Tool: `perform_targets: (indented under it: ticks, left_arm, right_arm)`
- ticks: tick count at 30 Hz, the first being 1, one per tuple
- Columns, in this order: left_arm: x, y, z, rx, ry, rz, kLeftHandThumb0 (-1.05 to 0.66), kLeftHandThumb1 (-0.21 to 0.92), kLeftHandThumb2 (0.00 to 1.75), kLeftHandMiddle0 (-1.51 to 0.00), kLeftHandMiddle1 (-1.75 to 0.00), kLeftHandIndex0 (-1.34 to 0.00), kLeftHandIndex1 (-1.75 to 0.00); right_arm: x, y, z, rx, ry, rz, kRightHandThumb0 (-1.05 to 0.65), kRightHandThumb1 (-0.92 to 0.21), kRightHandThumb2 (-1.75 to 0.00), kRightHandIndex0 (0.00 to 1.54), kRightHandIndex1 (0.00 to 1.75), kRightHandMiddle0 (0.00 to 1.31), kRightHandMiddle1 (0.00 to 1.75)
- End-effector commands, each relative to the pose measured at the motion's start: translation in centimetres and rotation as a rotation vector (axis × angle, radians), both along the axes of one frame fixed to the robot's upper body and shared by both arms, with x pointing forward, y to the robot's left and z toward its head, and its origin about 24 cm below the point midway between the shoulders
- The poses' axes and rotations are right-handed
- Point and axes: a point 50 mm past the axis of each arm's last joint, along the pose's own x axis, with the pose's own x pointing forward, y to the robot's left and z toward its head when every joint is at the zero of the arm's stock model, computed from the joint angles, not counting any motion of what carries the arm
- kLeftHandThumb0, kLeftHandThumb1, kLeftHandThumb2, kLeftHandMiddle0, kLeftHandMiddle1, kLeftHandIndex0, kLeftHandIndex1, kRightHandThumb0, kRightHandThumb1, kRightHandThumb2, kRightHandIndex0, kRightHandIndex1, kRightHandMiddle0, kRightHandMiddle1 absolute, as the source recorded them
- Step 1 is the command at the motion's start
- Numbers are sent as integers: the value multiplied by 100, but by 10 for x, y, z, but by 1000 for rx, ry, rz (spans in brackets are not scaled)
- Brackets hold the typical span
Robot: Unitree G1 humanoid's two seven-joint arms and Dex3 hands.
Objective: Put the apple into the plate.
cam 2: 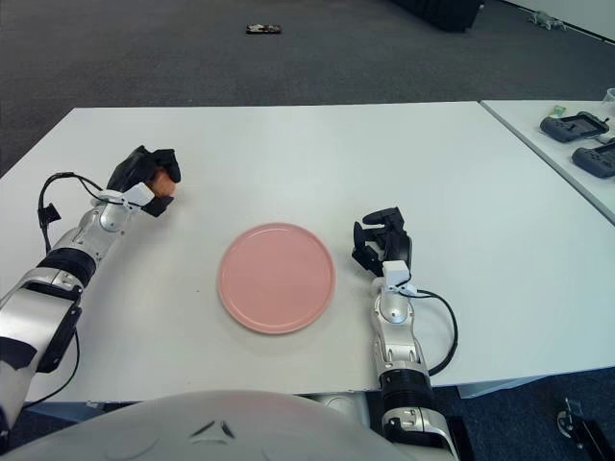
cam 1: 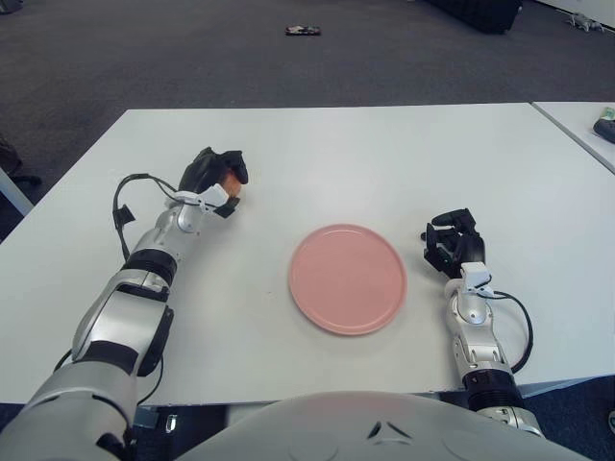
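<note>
A pink round plate [cam 1: 347,278] lies on the white table [cam 1: 327,144], near its front middle. My left hand [cam 1: 217,176] is up and to the left of the plate, its black fingers curled around a small reddish-orange apple [cam 1: 231,181] that peeks out between them; the same apple [cam 2: 163,180] shows in the right eye view. The hand and apple are above the table, well apart from the plate. My right hand [cam 1: 453,243] shows just to the right of the plate, holding nothing.
A second white table [cam 2: 567,154] stands at the right with dark controllers [cam 2: 575,126] on it. Dark carpet lies beyond the table, with a small object [cam 1: 302,32] on the floor far back.
</note>
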Motion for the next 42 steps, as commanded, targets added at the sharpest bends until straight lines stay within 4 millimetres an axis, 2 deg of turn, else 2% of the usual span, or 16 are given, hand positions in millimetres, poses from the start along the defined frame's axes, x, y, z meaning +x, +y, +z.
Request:
perform_targets:
  ticks: [1,10,15,20,28,33,42]
  left_arm:
    - [0,-3,14,-35,-52,-41,50,22,143,-68,-175,-90,-175]
    - [-9,-24,39,-32,-189,-177,53,16,151,-74,-175,-99,-175]
    - [-19,-38,46,-33,-240,-272,54,15,153,-75,-175,-101,-175]
    - [-32,-63,47,-7,-279,-391,54,13,154,-76,-175,-103,-175]
    - [-55,-88,50,36,-265,-555,55,13,155,-77,-175,-103,-175]
    - [-71,-107,44,42,-231,-721,55,12,155,-77,-175,-101,-175]
    - [-90,-124,41,85,-224,-900,54,14,154,-76,-175,-95,-175]
  right_arm:
    - [-3,-2,-9,-3,58,-5,-37,-75,-76,64,127,30,175]
    - [-3,-2,-9,8,69,-5,-37,-77,-73,62,127,28,175]
    - [-3,-2,-9,12,61,0,-36,-78,-72,62,127,28,175]
    - [-2,-1,-9,1,57,10,-36,-78,-72,62,128,28,175]
    - [-2,-1,-11,0,74,1,-37,-76,-75,63,128,29,175]
    - [-2,-1,-10,-2,70,-1,-37,-76,-75,63,128,29,175]
    - [-2,-1,-11,7,76,-1,-37,-76,-75,62,128,29,175]
